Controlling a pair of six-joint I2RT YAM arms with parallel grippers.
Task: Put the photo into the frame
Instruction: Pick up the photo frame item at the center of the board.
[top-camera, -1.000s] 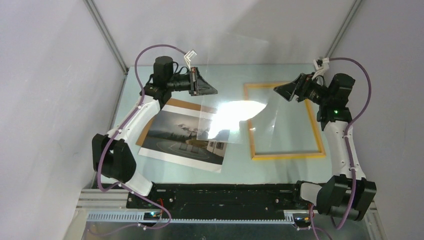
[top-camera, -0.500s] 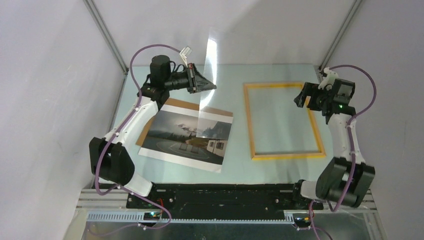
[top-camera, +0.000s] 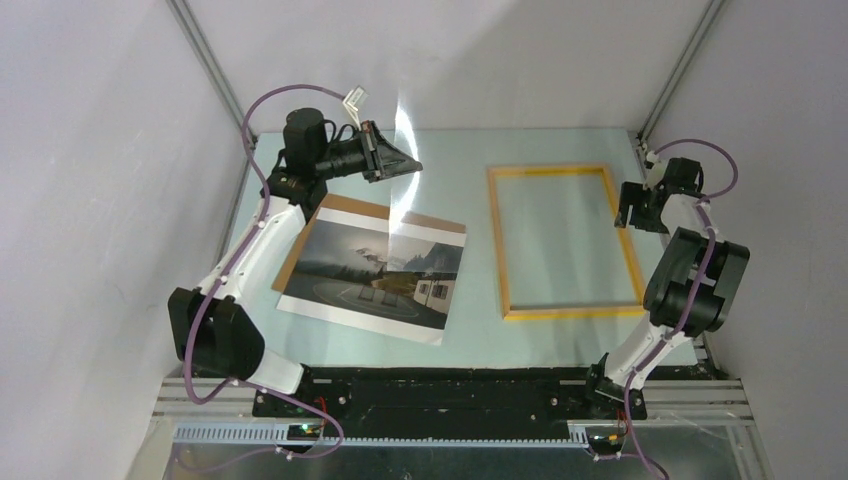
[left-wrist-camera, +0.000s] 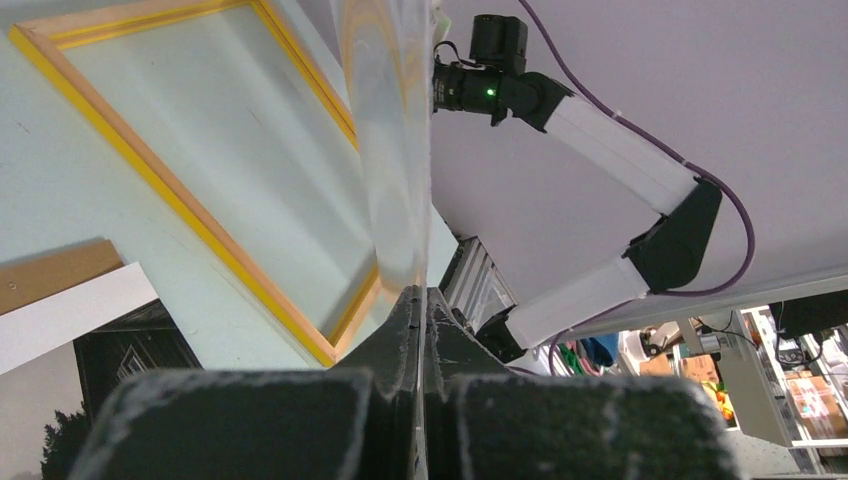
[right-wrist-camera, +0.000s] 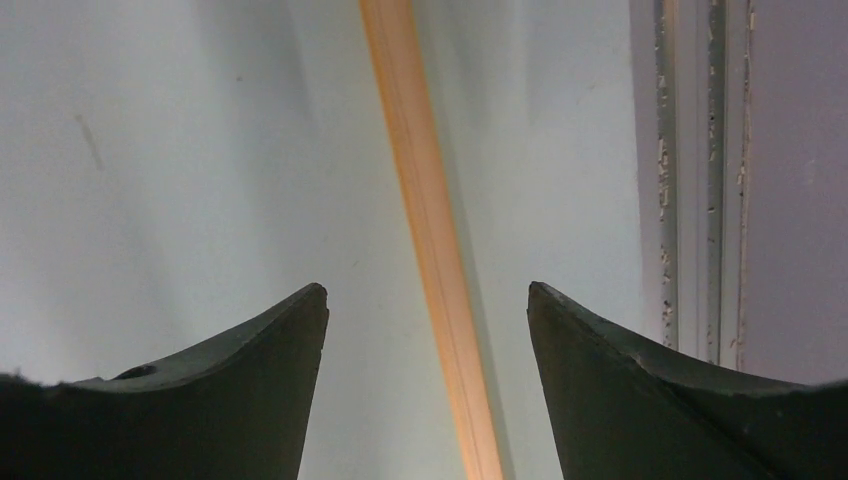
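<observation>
Clear sheet (left-wrist-camera: 388, 150) is clamped upright in the left hand (left-wrist-camera: 420, 297), seemingly freeing the frame (top-camera: 570, 312) for the photo (top-camera: 375, 270); right hand (right-wrist-camera: 427, 300) is spread.

The left gripper (top-camera: 403, 165), raised left of the frame (top-camera: 568, 312), pinches a clear sheet (top-camera: 404, 118) upright. The right gripper (top-camera: 630, 207) hangs spread over the frame's right edge.

You get only the far and left margins of the backing board (top-camera: 350, 207) past the photo (top-camera: 370, 275) covering it, the clear sheet (left-wrist-camera: 390, 150) runs off the left wrist view's top edge, and the right wrist view crops the frame (right-wrist-camera: 425, 230) to one blurred rail.
</observation>
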